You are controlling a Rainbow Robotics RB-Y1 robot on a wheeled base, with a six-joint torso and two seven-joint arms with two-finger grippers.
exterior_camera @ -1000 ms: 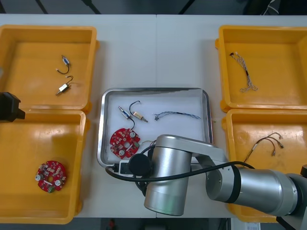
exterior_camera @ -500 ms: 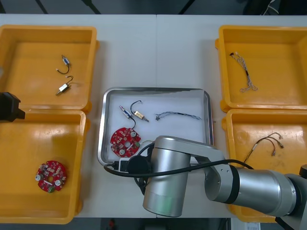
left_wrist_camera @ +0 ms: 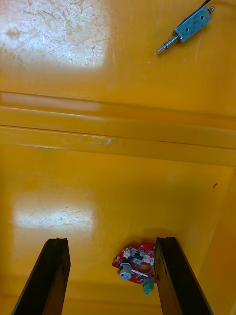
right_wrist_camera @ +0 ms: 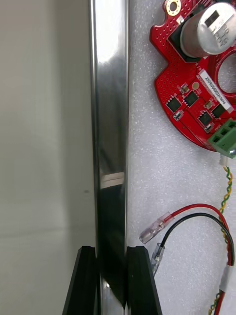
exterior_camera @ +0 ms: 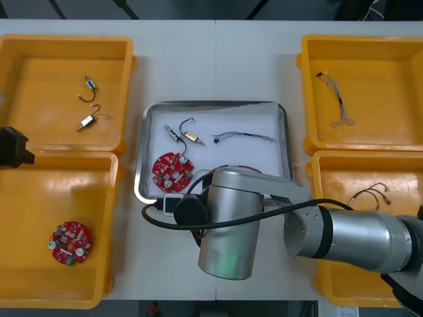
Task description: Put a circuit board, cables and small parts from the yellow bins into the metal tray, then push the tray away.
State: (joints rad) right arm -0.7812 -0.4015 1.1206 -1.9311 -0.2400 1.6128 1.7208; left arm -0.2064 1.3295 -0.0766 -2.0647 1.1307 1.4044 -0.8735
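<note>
The tray (exterior_camera: 215,104) sits farther up the table (exterior_camera: 218,59) than a second ago, so the push is under way and the loading looks finished. The right arm (exterior_camera: 264,224) has its jaws closed on the tray's near rim. The left arm (exterior_camera: 12,148) waits over the left bins, jaws open.

There are four yellow bins (exterior_camera: 66,39) and one tray.
- **Boards:** two, one in the tray (exterior_camera: 172,170) and one in the near left bin (exterior_camera: 69,242).
- **Small metal parts:** four, two in the tray (exterior_camera: 192,137) and two in the far left bin (exterior_camera: 87,121).
- **Cables:** four, a blue and white one (exterior_camera: 243,137) and a red and black one (right_wrist_camera: 196,221) in the tray, plus one in each right bin (exterior_camera: 336,99).
</note>
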